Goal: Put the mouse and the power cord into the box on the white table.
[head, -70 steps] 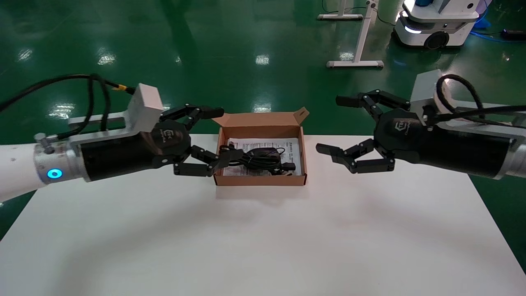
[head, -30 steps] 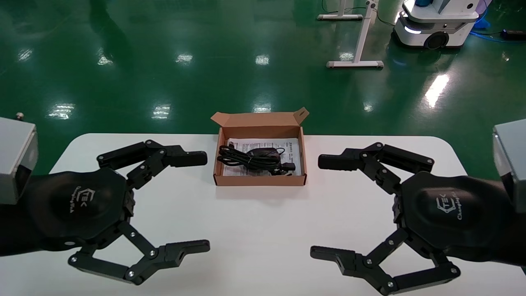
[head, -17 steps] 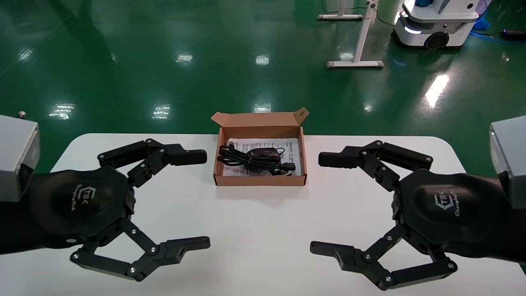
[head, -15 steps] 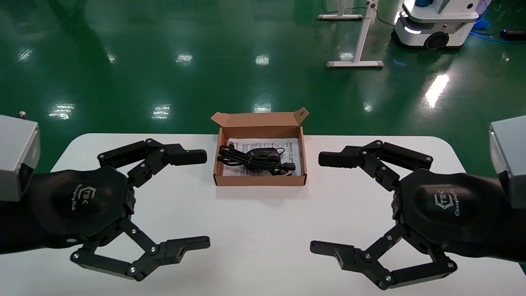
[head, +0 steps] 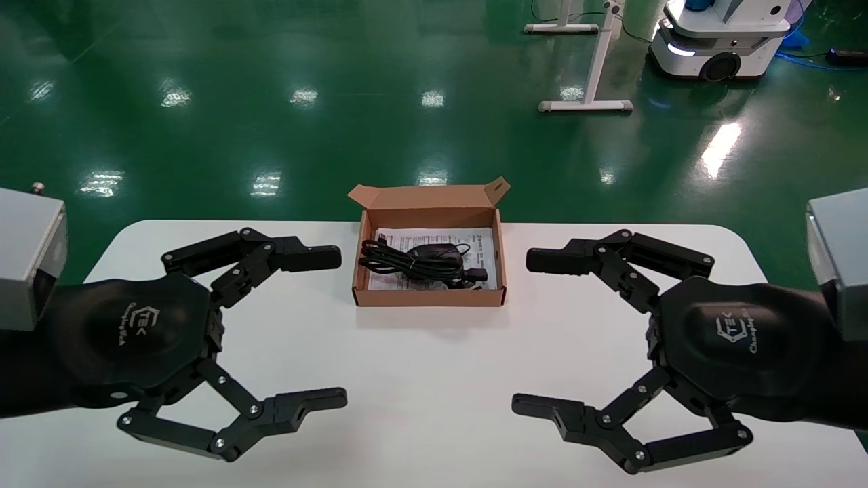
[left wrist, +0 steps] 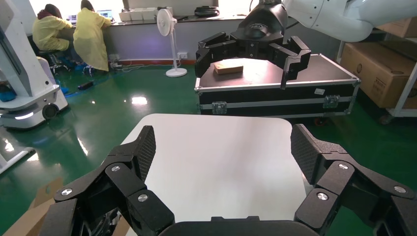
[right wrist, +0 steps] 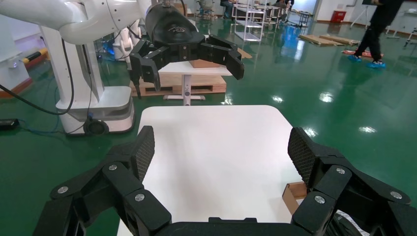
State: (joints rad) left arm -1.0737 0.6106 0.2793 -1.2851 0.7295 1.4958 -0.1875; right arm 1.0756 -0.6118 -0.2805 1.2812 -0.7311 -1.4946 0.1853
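From my station I see the mouse (head: pixel 439 252) already lying inside the box (head: pixel 428 296), just above the frame's centre in the head view, with the power cord (head: pixel 390 262) bundled against it on its left side, both resting on the printed sheet that lines the bottom. The flap stands upright at the far edge. The box sits on the far middle of the white table (head: pixel 420 379), and I find nothing of the task lying loose on the tabletop, so I judge both items packed and the job essentially done; at most the lid could be shut, though the task does not ask for it. My left gripper (head: pixel 319 329) hangs at lower left and my right gripper (head: pixel 546 332) at lower right, each well apart from the box, jaws spread wide and holding nothing, facing one another across bare table.
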